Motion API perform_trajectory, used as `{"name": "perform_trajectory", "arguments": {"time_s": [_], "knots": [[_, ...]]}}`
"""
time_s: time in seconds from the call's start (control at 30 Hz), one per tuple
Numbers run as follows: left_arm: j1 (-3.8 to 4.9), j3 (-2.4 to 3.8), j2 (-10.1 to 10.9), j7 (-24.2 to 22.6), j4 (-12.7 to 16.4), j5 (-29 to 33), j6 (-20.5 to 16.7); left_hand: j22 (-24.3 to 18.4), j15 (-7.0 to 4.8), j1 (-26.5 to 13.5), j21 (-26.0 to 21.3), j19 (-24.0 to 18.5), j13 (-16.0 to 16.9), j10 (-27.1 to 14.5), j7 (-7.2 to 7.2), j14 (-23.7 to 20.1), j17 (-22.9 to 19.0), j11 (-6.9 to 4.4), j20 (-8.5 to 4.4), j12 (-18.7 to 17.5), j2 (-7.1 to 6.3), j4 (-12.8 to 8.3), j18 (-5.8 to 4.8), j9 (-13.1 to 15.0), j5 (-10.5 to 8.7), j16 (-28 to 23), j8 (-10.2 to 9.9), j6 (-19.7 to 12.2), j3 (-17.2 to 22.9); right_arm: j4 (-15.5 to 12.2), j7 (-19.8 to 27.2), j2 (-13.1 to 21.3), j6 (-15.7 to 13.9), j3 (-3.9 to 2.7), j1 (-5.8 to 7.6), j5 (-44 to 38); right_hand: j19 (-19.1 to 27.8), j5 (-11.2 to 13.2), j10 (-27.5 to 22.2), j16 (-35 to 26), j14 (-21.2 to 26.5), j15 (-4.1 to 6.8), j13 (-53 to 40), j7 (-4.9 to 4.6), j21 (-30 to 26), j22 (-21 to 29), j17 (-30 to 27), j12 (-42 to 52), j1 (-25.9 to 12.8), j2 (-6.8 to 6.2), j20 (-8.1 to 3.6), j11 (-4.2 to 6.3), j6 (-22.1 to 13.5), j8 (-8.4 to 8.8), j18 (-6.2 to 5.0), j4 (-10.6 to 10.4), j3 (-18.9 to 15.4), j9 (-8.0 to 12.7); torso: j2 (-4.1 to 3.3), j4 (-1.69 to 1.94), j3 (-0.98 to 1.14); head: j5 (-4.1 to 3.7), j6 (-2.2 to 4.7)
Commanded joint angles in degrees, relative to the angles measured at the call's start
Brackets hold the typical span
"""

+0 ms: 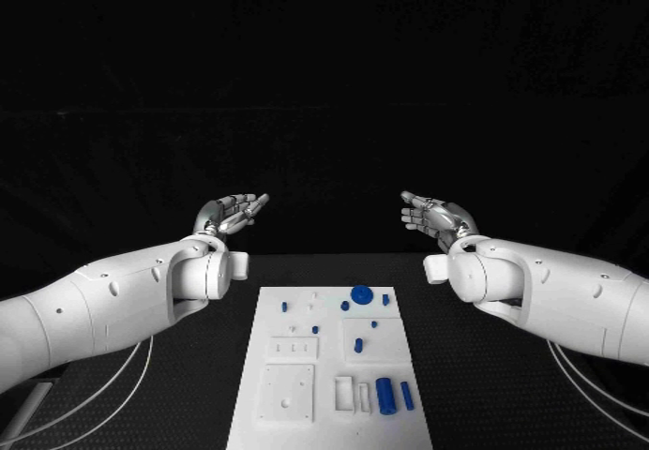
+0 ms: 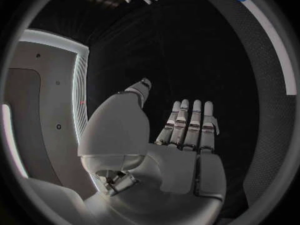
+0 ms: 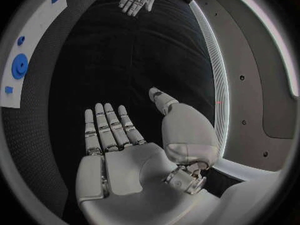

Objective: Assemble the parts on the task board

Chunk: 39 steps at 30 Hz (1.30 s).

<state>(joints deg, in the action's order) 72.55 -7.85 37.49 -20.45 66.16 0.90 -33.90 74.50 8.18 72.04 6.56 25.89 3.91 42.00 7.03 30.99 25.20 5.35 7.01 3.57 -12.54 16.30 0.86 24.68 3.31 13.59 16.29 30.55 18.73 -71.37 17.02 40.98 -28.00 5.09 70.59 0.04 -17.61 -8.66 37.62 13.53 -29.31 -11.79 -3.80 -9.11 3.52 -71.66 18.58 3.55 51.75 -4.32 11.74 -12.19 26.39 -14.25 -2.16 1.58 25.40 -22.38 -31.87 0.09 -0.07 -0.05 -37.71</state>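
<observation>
A black table [image 1: 541,375] with a finely textured surface is seen below — beyond its far edge, a black backdrop [image 1: 324,94] is hung, faintly creased, and everything behind is left in darkness.

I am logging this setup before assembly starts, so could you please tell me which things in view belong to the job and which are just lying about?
Belong to the job:
- task board
- round blue part
- blue cylinders
- small blue pieces
- left hand, holding nothing
- right hand, holding nothing
- the arms' own cables

Lying about:
- nothing
</observation>
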Motion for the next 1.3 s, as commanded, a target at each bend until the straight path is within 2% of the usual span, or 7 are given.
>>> {"name": "perform_trajectory", "arguments": {"time_s": [0.03, 0.33, 0.37, 0.4, 0.77, 1.17, 1.3], "knots": [[1.44, -0.71, -1.0, 5.2, -2.9, 0.7, 7.6, 2.0, 0.15, 1.4, 0.4, 0.5, 0.1, 0.9, 0.04, 0.7, 0.5, 0.12, 0.12, 0.4, -0.22, 0.2, -0.86, 0.5, 0.26, 0.4, 0.5, 0.7, 0.6, 3.1, -8.4, -0.7, 13.2, 0.62, 1.58, -1.3, -1.6, -0.3, 2.8, 1.3, -1.9, -0.53, -0.3, -2.36, 0.5, -3.8, 1.0, 0.7, 3.4, -0.07, 0.13, 0.15, 1.7, -1.61, -0.66, 1.5, 0.9, -0.9, -0.02, 0.00, 0.00, 0.01, -0.02], [2.90, -1.60, -1.9, 6.6, -5.7, 0.9, 9.5, 2.0, 0.43, 1.9, 1.0, 0.6, 0.2, 1.6, 0.90, 1.5, 1.0, 0.82, -0.13, 0.6, 0.64, 0.0, -0.86, 0.9, 0.40, 1.2, 1.0, 1.0, 0.2, 7.8, -12.9, -1.6, 19.6, 1.85, 4.19, -1.6, -7.5, -0.7, 11.0, 5.4, -9.2, -1.83, -1.1, -2.61, 1.2, -3.8, 2.7, 3.2, 7.3, -1.19, -0.53, -0.35, 8.2, -5.34, -2.87, 6.3, 2.3, -2.1, -0.02, 0.00, 0.00, 0.01, -0.02], [2.90, -1.60, -1.9, 6.6, -5.7, 0.9, 9.5, 1.9, 0.53, 2.9, 1.9, 1.8, 0.5, 3.2, 2.15, 3.1, 1.5, 1.98, -0.74, 1.2, 2.08, -0.7, -0.75, 1.2, 2.56, 2.3, 1.7, 2.1, -0.7, 7.9, -13.0, -1.6, 19.8, 1.88, 4.25, -1.6, -8.6, -0.7, 12.1, 5.8, -10.1, -1.51, -1.1, -2.45, 1.2, -3.6, 2.8, 3.4, 7.6, -1.31, -0.56, -0.12, 9.2, -5.68, -3.27, 6.9, 2.7, -2.1, -0.02, 0.00, 0.00, 0.01, -0.02], [2.91, -1.71, -1.0, 4.9, -4.5, -2.7, 11.0, 1.8, 0.51, 3.4, 2.7, 3.3, 0.5, 4.4, 2.59, 4.4, 1.8, 2.42, -1.47, 1.4, 3.18, -0.8, -0.86, 1.4, 3.78, 3.1, 2.2, 2.9, -2.7, 12.2, -10.0, -3.3, 16.1, 2.02, 4.51, -28.7, -10.4, -0.9, 13.5, 6.4, -11.5, -0.97, -1.0, -2.23, 1.1, -3.3, 3.0, 3.6, 7.9, -1.54, -0.64, 0.20, 10.4, -6.03, -3.92, 7.8, 3.3, -2.0, -0.40, 0.06, -0.16, 0.54, -0.15], [2.91, -1.71, 0.4, 3.3, -2.0, -2.8, 9.9, 1.7, -1.47, 11.1, 8.0, 16.9, 1.4, 17.2, 3.41, 20.4, 4.9, 2.92, -5.98, 4.8, 5.73, -0.4, 1.67, 1.3, 4.74, 10.5, 5.0, 12.1, -8.7, 14.0, -9.8, -5.3, 15.7, 2.01, 4.49, -51.2, -22.2, -0.2, 23.9, 10.7, -22.9, 3.89, -1.0, -1.38, 1.8, -1.9, 6.0, 4.7, 11.0, -2.26, -0.91, 2.97, 19.7, -8.03, -8.19, 13.4, 9.4, -1.3, -1.44, 0.69, -0.60, -0.20, -0.02], [3.23, -1.66, 5.5, 2.6, 7.9, -4.0, 11.3, 1.4, -2.44, 16.6, 9.0, 19.4, 0.6, 21.4, 2.85, 23.1, 6.6, 2.28, -6.94, 4.0, 7.12, 0.1, 1.82, 0.2, 4.99, 10.2, 4.5, 15.6, -12.0, 12.4, -10.3, -6.5, 14.2, 1.98, 4.41, -69.4, -34.8, 1.6, 30.2, 15.1, -34.5, 9.21, -0.7, -0.50, 5.0, -1.6, 11.5, 4.2, 11.9, -3.09, -1.30, 5.14, 24.0, -7.82, -12.75, 14.9, 10.5, -0.4, -3.95, 2.30, -0.20, -1.17, 0.11], [3.46, -1.59, 7.0, 2.2, 10.6, -3.8, 12.8, 1.3, -2.46, 16.7, 9.0, 19.5, 0.5, 21.6, 2.79, 23.1, 6.6, 2.24, -6.97, 3.8, 7.22, 0.2, 1.81, 0.1, 5.01, 9.9, 4.4, 15.8, -12.3, 12.2, -10.4, -7.4, 13.6, 1.98, 4.39, -74.4, -38.4, 1.7, 31.3, 16.2, -37.6, 10.58, -0.6, -0.33, 6.2, -1.7, 13.6, 3.6, 12.2, -3.41, -2.34, 5.47, 24.6, -7.59, -12.84, 15.0, 10.3, -0.2, -5.15, 2.84, -0.13, -1.60, 0.51]]}}
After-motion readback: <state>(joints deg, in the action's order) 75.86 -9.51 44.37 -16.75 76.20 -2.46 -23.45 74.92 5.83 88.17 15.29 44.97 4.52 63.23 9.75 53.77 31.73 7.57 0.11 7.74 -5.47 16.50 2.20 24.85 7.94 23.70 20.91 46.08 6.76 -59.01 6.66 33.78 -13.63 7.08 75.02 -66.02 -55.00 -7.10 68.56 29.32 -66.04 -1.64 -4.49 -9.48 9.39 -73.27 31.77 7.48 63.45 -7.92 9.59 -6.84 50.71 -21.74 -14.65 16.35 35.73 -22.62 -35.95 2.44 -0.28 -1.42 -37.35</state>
